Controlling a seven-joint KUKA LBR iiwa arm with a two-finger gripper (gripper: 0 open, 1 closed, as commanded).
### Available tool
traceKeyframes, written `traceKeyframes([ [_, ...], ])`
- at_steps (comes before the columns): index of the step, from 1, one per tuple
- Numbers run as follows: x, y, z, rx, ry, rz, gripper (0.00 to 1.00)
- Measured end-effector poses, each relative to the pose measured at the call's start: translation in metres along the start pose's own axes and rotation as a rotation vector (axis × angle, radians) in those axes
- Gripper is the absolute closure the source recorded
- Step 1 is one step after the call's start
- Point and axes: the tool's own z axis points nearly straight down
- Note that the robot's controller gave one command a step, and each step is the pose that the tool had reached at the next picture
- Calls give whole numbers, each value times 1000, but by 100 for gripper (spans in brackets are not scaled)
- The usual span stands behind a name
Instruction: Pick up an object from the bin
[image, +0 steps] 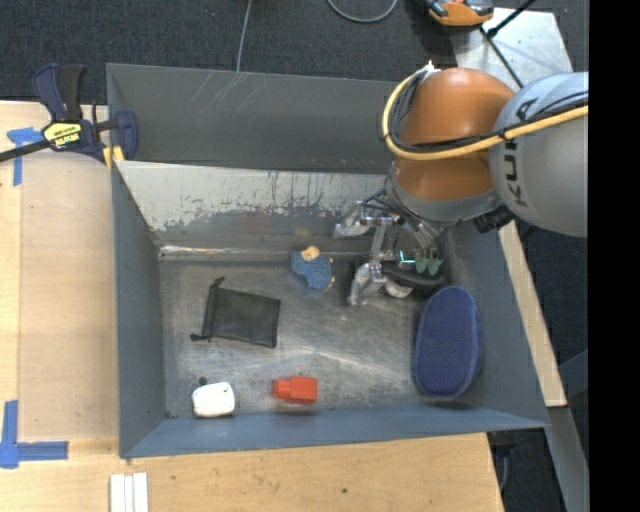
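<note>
My gripper (372, 283) hangs low over the back right part of the bin floor, its metal fingers pointing down with a gap between them and nothing held. Just to its left lies a small blue object with a tan piece on top (312, 268), close to the back wall. A large dark blue oval case (447, 341) lies to the gripper's lower right against the right wall.
A black flat pouch (240, 316) lies left of centre. A small red block (296, 390) and a white rounded object (214, 400) sit near the front wall. The orange dome and grey arm loom over the bin's back right corner.
</note>
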Motion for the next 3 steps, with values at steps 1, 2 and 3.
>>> traceKeyframes([
  [1,-16,-4,98,-1,-13,-51,0],
  [2,-19,-4,93,-1,-28,-50,100],
  [3,-11,-18,-63,1,-18,-60,100],
])
